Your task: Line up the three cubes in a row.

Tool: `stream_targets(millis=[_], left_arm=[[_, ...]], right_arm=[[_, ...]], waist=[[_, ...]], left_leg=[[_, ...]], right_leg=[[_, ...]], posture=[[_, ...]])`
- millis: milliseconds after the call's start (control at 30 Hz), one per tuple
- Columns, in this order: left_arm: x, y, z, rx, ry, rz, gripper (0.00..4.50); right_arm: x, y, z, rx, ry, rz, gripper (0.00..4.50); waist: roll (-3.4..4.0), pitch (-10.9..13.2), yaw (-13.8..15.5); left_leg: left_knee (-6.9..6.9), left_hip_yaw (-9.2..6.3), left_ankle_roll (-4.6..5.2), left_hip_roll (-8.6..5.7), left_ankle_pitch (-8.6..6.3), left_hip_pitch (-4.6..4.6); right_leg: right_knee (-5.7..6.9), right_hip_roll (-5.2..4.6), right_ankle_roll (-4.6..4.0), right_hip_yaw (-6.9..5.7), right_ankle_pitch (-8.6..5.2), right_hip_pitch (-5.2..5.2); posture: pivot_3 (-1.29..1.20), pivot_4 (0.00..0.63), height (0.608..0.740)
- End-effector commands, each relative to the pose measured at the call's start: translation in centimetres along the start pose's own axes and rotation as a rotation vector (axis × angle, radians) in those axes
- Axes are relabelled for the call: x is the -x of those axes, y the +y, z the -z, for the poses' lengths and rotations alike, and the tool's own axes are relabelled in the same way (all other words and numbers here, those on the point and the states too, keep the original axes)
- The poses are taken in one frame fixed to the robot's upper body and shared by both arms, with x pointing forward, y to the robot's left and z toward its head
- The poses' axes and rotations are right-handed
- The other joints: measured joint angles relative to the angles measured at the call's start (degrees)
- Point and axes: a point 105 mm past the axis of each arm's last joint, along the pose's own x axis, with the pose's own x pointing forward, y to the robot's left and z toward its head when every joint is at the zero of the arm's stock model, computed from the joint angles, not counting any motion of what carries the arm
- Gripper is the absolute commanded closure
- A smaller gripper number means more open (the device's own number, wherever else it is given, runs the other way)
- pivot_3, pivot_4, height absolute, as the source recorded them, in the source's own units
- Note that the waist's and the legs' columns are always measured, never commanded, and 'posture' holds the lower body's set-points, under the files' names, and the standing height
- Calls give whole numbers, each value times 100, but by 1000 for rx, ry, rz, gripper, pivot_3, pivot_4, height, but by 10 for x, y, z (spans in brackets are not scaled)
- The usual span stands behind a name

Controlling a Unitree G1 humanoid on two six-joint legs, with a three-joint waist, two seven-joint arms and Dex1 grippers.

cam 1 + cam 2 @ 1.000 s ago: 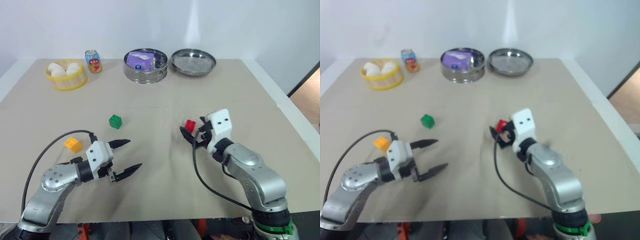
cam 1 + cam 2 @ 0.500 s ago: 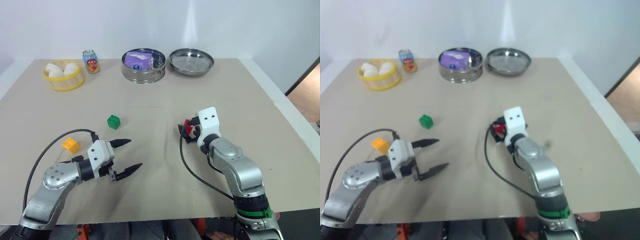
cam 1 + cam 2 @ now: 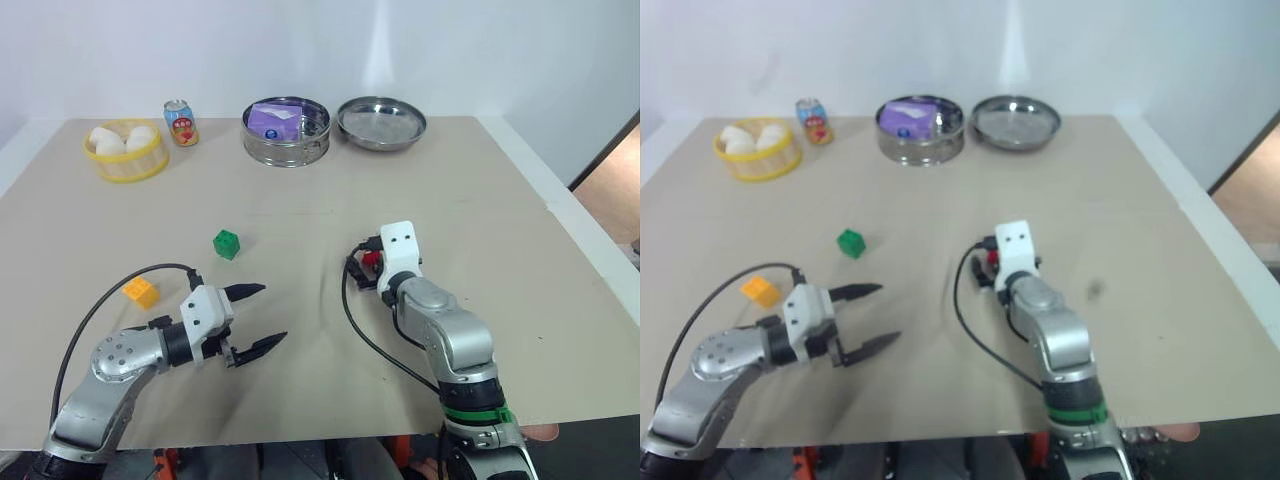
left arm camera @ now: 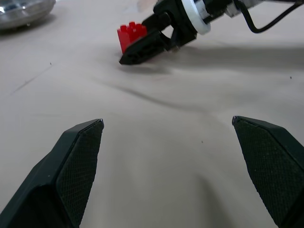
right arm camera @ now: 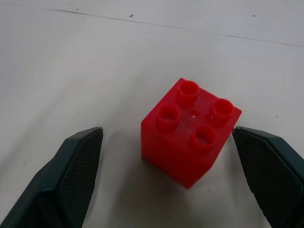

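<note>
The red cube (image 5: pixel 190 135) sits studs-up on the tan table, right of centre. My right gripper (image 3: pixel 365 268) is open and low over the table, one finger on each side of the cube, with a gap on one side only. Further left lies the green cube (image 3: pixel 227 244). The orange-yellow cube (image 3: pixel 141 292) is nearer the table's left front. My left gripper (image 3: pixel 270 313) is open and holds nothing, right of the orange-yellow cube and below the green one. The left wrist view shows the red cube (image 4: pixel 130 35) with a right finger (image 4: pixel 142 50) beside it.
Along the table's far edge stand a yellow basket (image 3: pixel 125 165) of white eggs, a small drink can (image 3: pixel 181 122), a round steel tin (image 3: pixel 286 147) holding a purple packet, and a shallow steel dish (image 3: pixel 381 122). The table's right edge runs close to my right arm.
My right gripper has gone left and down, and its open fingers now flank the red cube. The left arm has kept still. No cube has moved.
</note>
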Motion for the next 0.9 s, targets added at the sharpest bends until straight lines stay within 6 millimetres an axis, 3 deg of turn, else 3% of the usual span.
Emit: stream_targets(millis=[33, 100, 167, 400, 700, 900], left_arm=[[2, 1, -8, -49, -15, -6, 14], [2, 1, -8, -50, -15, -5, 14], [2, 1, -8, -51, -13, -5, 0], [1, 1, -5, -55, -6, 0, 0], [2, 2, -4, -60, -2, 2, 0], [2, 4, -3, -63, 1, 1, 0]], right_arm=[[-1, -7, -15, -27, -48, 49, 0], [-2, -8, -16, -44, -51, 56, 0], [-2, -8, -18, -68, -55, 63, 400], [-3, -10, -19, -86, -50, 84, 2705], [-3, -3, -19, -34, -49, 46, 2772], [1, 11, -19, 24, -66, -104, 2772]], waist=[[0, 0, 0], [0, 0, 0], [0, 0, -1], [0, 0, -3], [1, 0, -11], [1, 0, -11]], left_leg=[[0, 0, 0, 0, 0, 0], [0, 0, 0, 0, 0, -1], [0, 0, 0, 0, 0, -1], [-2, 0, 4, 2, 3, -1], [-6, 1, 6, 3, 3, -1], [-7, 2, 6, 3, 4, -1]], right_leg=[[0, 0, 0, 0, 0, 0], [0, 0, 0, 0, 0, -1], [0, 0, 0, 0, 0, -1], [1, 3, -3, 1, 3, -5], [1, 4, -5, 2, 2, -7], [1, 4, -5, 3, 2, -8]], posture=[[0, 150, 740], [0, 150, 740], [0, 150, 740], [0, 150, 740], [0, 150, 740], [0, 150, 740]])
